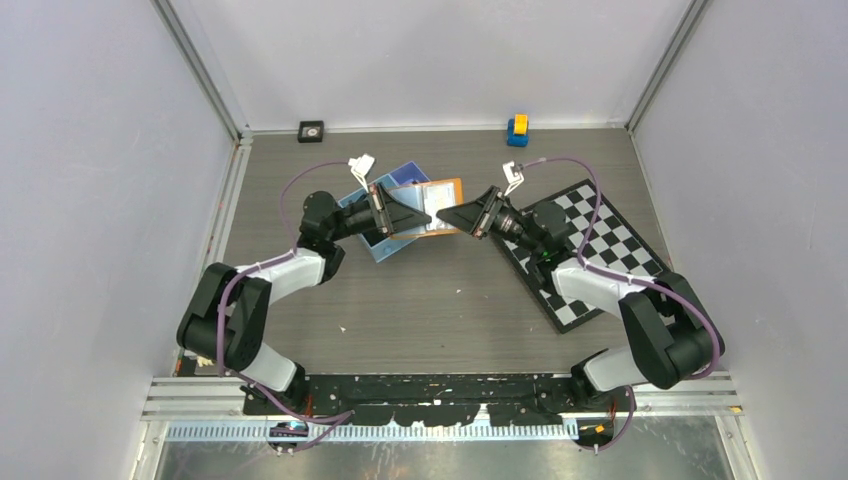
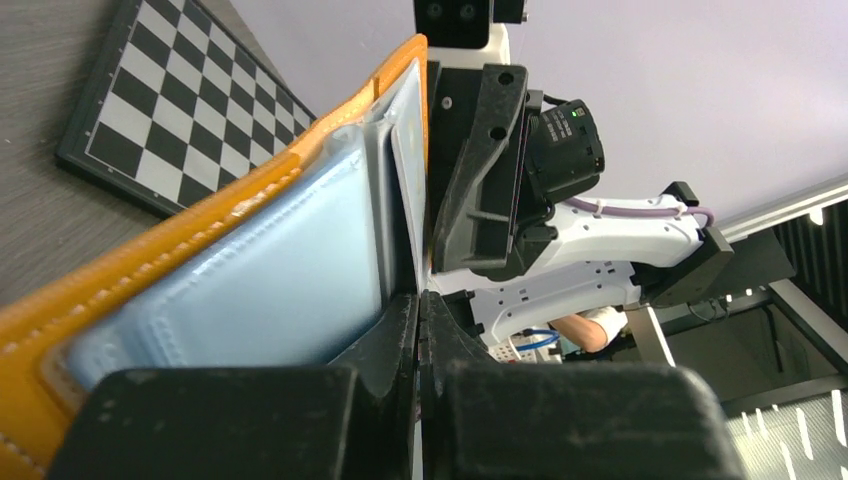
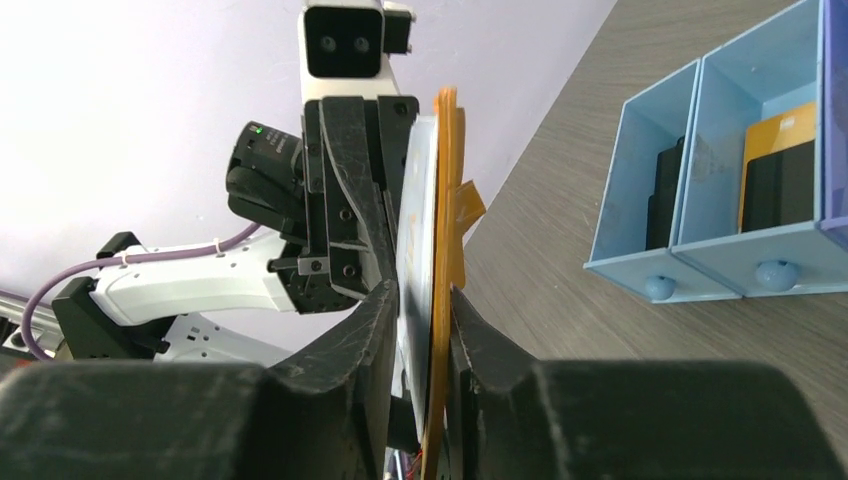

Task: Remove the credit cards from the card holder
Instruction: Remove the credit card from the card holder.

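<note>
The orange card holder (image 1: 446,189) hangs open above the table between my two grippers. In the left wrist view its orange cover (image 2: 150,255) and pale blue sleeves (image 2: 290,260) fill the left side. A thin pale credit card (image 2: 408,150) runs edge-on down into my left gripper (image 2: 420,305), which is shut on it. My right gripper (image 3: 420,300) straddles the holder's orange edge (image 3: 447,200) and the pale card (image 3: 415,220). Its jaws stand slightly apart, one finger against the orange and a sliver of gap on the other side. From above, the left gripper (image 1: 428,218) and right gripper (image 1: 443,218) nearly meet.
A blue compartment tray (image 3: 640,180) lies on the table under the left arm (image 1: 375,245), with dark items and a yellow card inside. A chessboard (image 1: 590,250) is under the right arm. A small blue-and-yellow block (image 1: 517,130) and a black square (image 1: 311,131) sit by the back wall.
</note>
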Robot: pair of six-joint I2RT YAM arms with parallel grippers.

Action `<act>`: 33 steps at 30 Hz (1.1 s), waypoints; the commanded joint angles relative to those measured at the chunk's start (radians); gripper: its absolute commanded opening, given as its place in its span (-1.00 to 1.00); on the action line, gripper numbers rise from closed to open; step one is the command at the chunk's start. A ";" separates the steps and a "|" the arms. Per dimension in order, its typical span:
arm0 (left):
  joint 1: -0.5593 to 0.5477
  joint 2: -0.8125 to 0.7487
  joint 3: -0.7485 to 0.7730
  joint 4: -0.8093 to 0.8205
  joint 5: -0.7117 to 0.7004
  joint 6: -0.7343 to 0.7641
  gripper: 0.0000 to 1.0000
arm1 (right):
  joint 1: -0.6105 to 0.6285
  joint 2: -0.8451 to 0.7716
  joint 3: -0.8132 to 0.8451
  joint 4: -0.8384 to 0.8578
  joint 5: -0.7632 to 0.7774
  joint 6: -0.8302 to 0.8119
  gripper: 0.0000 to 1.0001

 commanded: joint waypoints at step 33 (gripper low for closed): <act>0.056 -0.062 -0.010 -0.148 -0.069 0.091 -1.00 | -0.057 -0.120 -0.064 -0.046 0.092 -0.008 -0.96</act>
